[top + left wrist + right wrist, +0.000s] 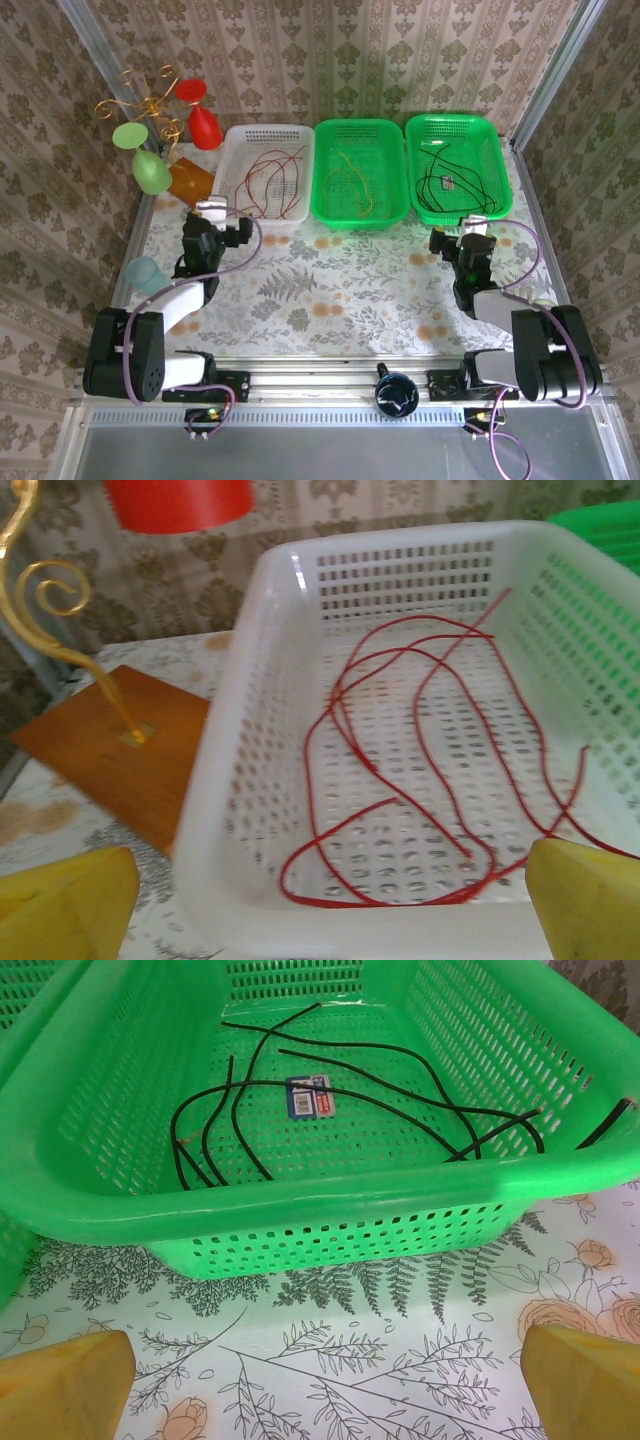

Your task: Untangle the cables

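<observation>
Red cables (420,760) lie in loose loops inside the white basket (230,780), which stands at the back left (300,135). Yellow-olive cables (352,185) rest in the middle green basket (360,128). Black cables (300,1110) curl in the right green basket (300,1200), beside a small label. My left gripper (325,910) is open just before the white basket's near rim, at its front left corner (218,222). My right gripper (325,1390) hangs open over the tablecloth in front of the right green basket (468,238). Neither gripper has anything between its fingers.
A gold wire stand on a wooden base (190,180) carries red and green cups left of the white basket. A teal cup (147,272) stands by the left arm. A dark round object (397,392) sits on the front rail. Patterned walls close in both sides.
</observation>
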